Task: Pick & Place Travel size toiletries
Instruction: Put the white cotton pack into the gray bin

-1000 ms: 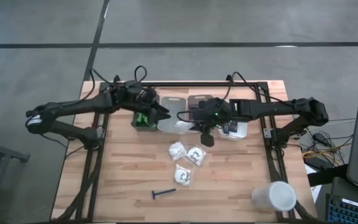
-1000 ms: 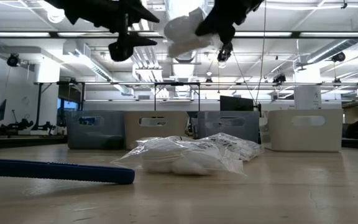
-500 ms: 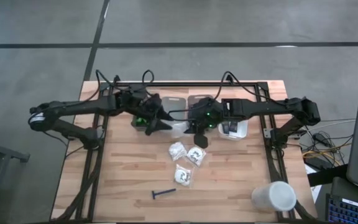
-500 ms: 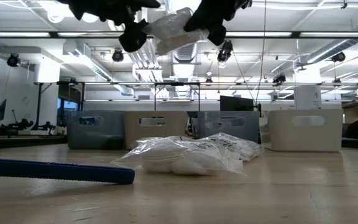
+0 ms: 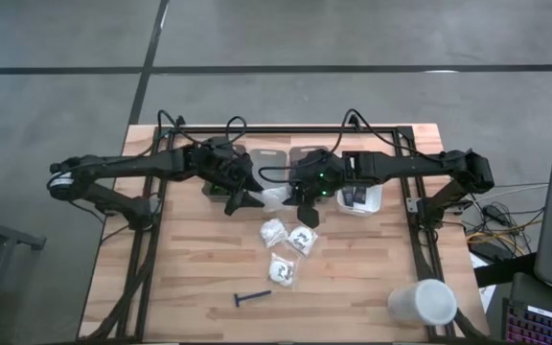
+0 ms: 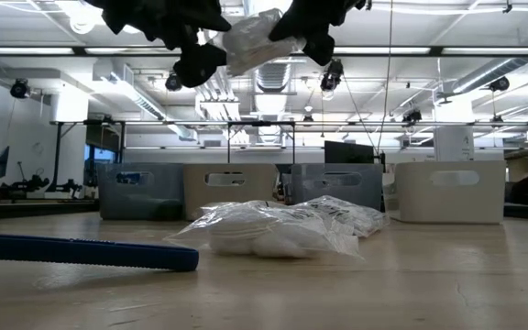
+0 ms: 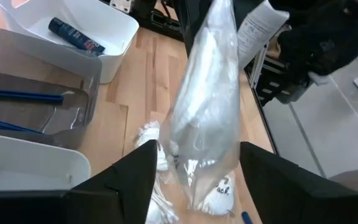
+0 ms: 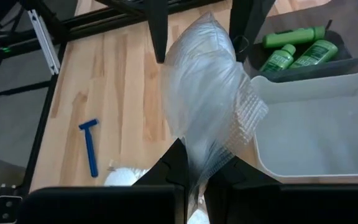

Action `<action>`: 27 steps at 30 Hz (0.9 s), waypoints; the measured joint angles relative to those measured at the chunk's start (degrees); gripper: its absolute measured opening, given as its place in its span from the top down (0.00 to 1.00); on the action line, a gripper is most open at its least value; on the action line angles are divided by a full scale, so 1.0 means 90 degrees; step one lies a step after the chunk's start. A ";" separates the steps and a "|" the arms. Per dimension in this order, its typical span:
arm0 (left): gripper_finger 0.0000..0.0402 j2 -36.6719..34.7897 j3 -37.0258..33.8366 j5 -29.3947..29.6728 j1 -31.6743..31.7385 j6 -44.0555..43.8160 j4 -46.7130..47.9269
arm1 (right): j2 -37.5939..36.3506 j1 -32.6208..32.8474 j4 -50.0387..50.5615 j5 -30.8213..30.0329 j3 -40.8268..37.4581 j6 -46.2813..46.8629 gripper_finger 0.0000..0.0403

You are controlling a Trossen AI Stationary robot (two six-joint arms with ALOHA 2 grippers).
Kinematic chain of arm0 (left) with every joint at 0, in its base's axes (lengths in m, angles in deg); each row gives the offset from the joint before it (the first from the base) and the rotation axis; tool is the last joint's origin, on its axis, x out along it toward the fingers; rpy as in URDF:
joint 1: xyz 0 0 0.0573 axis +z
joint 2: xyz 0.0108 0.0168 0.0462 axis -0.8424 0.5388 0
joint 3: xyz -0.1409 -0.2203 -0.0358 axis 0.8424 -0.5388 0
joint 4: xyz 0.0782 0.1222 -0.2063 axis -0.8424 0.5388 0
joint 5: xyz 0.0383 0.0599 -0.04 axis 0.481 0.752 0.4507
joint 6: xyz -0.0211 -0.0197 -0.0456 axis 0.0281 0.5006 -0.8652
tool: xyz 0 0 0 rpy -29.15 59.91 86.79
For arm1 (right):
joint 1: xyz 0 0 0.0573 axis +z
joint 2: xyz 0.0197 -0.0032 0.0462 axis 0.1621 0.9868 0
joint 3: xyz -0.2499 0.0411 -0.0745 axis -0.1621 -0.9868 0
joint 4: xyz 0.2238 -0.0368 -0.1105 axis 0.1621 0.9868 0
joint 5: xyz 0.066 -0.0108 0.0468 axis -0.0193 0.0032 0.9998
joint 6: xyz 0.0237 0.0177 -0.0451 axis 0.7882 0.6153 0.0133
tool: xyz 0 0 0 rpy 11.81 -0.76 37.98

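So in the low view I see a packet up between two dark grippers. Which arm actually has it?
Observer: The right gripper is shut on the clear-wrapped packet, pinching one edge.
Operator: And the left one?
Observer: The left gripper is open, with a finger on each side of the packet and not closed on it.
Operator: What is underneath them?
Observer: From above, they meet over the pale bin, next to the grey bin holding green bottles.
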 joint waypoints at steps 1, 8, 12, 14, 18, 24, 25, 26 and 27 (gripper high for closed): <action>0.44 0.0000 0.0000 -0.0011 0.0000 0.0077 0.0033 | 0.0000 0.0000 0.0000 0.0002 0.0000 0.0022 0.95; 0.68 -0.0010 0.0000 -0.0018 0.0000 0.0194 0.0070 | 0.0000 0.0026 0.0008 -0.0006 0.0000 0.0234 0.95; 0.82 -0.0010 0.0000 -0.0021 0.0000 0.0261 0.0011 | 0.0000 0.0044 0.0007 -0.0021 0.0000 0.0283 0.95; 0.88 -0.0010 -0.0002 -0.0023 -0.0002 0.0302 -0.0069 | 0.0000 0.0043 0.0007 -0.0045 0.0000 0.0301 0.95; 0.97 -0.0012 -0.0004 -0.0012 -0.0002 0.0459 -0.0101 | 0.0000 0.0041 -0.0005 -0.0052 0.0000 0.0672 0.95; 0.98 -0.0019 -0.0002 0.0403 0.0000 0.0751 0.0229 | 0.0000 0.0025 -0.0001 -0.0067 0.0000 0.1676 0.85; 0.99 -0.0019 -0.0002 0.0524 0.0000 0.0794 0.0355 | -0.0001 0.0026 0.0006 -0.0068 0.0000 0.1761 0.82; 0.99 -0.0019 -0.0005 0.0668 0.0000 0.0813 0.0490 | -0.0018 0.0029 0.0025 -0.0069 0.0000 0.1839 0.79; 0.99 -0.0019 -0.0007 0.0850 0.0007 0.0843 0.0566 | -0.0032 0.0039 0.0039 -0.0065 0.0000 0.1927 0.76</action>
